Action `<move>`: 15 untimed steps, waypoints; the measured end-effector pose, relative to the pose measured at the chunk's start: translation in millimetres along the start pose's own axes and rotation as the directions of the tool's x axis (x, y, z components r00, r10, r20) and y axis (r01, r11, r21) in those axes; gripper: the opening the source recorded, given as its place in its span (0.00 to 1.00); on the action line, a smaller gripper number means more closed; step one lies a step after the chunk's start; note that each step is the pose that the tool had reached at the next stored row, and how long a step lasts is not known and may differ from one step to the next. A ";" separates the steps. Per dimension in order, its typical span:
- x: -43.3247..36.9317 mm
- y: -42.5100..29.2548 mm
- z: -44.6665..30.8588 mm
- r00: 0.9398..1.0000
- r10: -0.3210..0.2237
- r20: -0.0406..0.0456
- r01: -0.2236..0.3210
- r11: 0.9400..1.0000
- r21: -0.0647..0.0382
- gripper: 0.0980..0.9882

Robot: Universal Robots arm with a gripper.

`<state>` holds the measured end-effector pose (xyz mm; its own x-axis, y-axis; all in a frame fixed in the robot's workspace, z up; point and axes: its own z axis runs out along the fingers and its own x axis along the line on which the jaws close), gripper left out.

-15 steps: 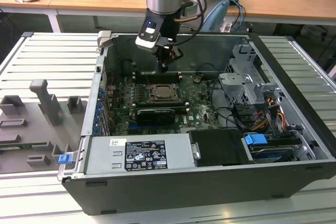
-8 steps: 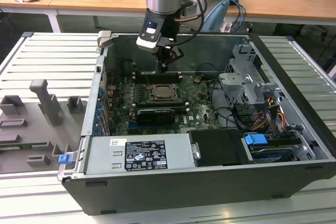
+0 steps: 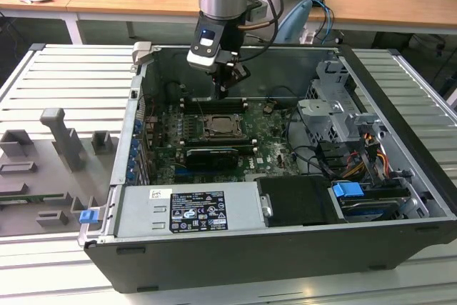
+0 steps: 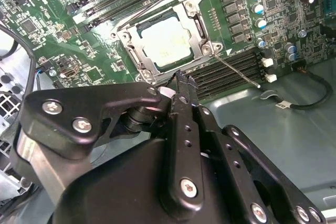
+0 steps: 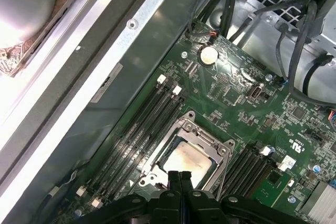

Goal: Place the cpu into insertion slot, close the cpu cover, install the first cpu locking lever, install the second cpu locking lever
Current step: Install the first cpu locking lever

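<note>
At the exterior view's left, grey fixture blocks (image 3: 68, 141) stand on the slatted table beside the open computer case (image 3: 235, 262), whose near-left corner holds the power supply (image 3: 189, 208). Mid-case lies the green motherboard (image 3: 268, 133), with the insertion slot (image 3: 221, 128) near its middle. The cpu (image 4: 165, 40) lies flat in that slot, pale face up, its edges square with the rim. The cpu cover (image 5: 207, 136) is folded down around it, and the chip shows through its window. A thin locking lever (image 4: 239, 72) stands free, its long axis slanting from a socket corner across the memory slots (image 5: 142, 124) toward the board's edge. The gripper (image 3: 223, 89) hangs over the motherboard's far edge. In both wrist views its tips (image 4: 181, 80) (image 5: 180, 176) sit just beside the socket, jaws pressed together with nothing between them. Toward the case's right wall are the drive cage (image 3: 332, 105) and a blue tab (image 3: 348, 192).
</note>
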<state>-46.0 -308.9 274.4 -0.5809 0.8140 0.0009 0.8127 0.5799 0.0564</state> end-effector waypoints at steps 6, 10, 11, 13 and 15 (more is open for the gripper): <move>0.0 0.0 0.0 1.000 -0.022 -0.001 0.022 1.000 0.000 0.01; 0.0 0.0 0.0 0.999 -0.035 -0.002 0.035 0.999 0.000 0.01; 0.0 0.0 0.0 0.999 -0.038 -0.002 0.038 0.999 0.000 0.01; 0.0 0.0 0.0 0.999 -0.045 -0.003 0.045 0.999 0.000 0.01; 0.0 0.0 0.0 0.999 -0.052 -0.003 0.052 0.999 0.000 0.01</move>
<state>-46.0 -308.9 274.4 -0.6229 0.7823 0.0009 0.7811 0.6218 0.0563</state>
